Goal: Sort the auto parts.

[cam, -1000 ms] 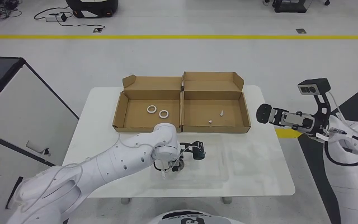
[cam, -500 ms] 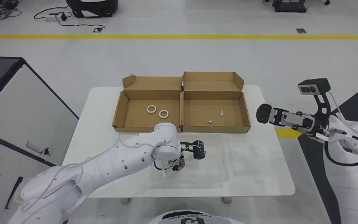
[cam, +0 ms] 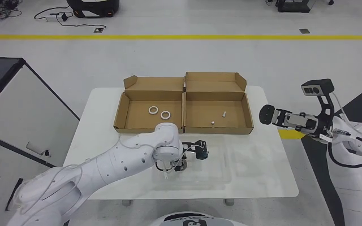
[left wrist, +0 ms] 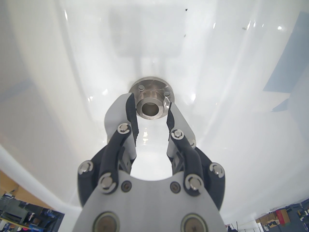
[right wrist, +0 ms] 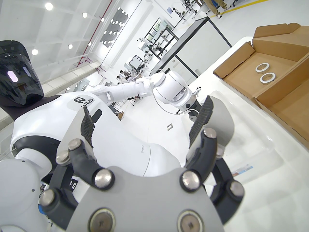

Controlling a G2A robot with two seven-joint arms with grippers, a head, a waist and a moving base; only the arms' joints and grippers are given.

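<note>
A metal flanged bushing stands flange-down in a white tray. My left gripper is part open around it, with one black pad on each side of its hollow neck. From above, the left wrist hangs over the tray's near left part and hides the bushing. My right gripper is open with nothing between its fingers. It is held in the air off the table's right side. Two white rings lie in the left cardboard box.
The right cardboard box holds two small pale parts. Both boxes stand side by side at the table's back, flaps open. The tray spans the front middle of the white table. The rings show in the right wrist view too.
The left wrist has shifted only very slightly over the tray. The right arm has kept still.
</note>
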